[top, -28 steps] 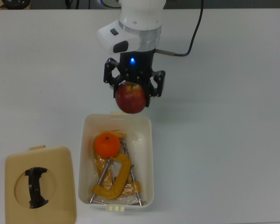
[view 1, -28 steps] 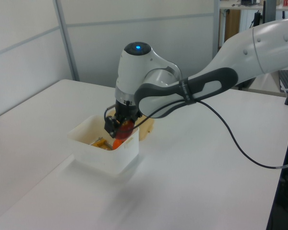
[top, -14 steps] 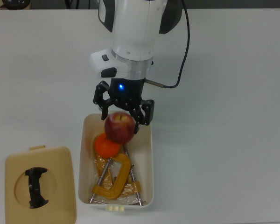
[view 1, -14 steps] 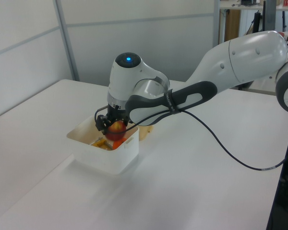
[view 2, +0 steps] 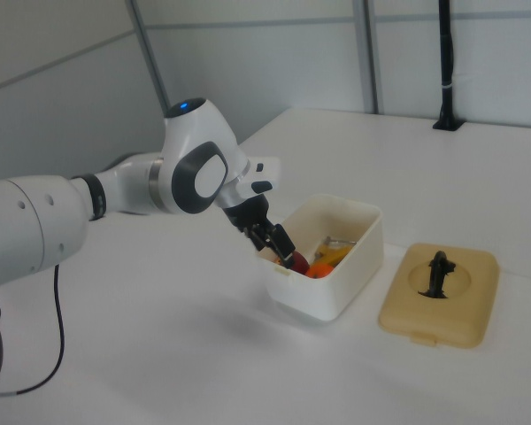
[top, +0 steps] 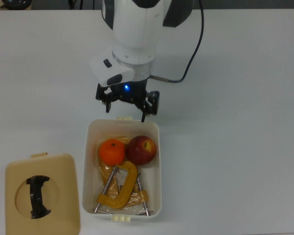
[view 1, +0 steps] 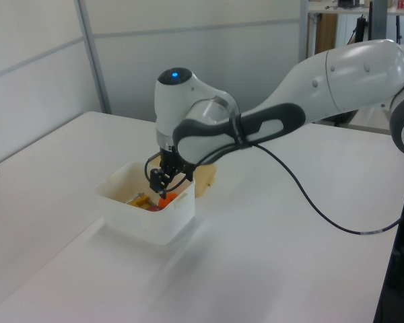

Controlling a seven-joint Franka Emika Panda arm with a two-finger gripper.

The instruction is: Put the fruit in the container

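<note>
- Since half a second ago the apple (top: 141,150) has left the gripper (top: 127,104) and now lies inside the tub (top: 87,161), and the gripper has drawn back toward the top view's upper edge.
- Both fruits sit side by side in the tub's half nearer the arm, touching or nearly so: the orange (top: 111,152) on the top view's left, the apple on the top view's right against the tub's wall.
- Just below them in the top view, a yellow-orange clamp (top: 118,188) lies on the tub's floor, its metal screw running up toward the orange.
- The gripper's black fingers (top: 146,108) stand apart and hold nothing; it hangs over the tub's short rim, by the small tab there.
- A blue light glows on the arm (top: 135,34) just above the gripper, and a black cable runs off it to the top view's right.
- On the white table (top: 235,147), a tan lid (top: 42,200) with a black handle (top: 37,196) lies flat just beside the tub, on the top view's left.
- In the right view, the orange (view 2: 319,269) and a sliver of the apple (view 2: 297,260) show above the tub's near wall.
</note>
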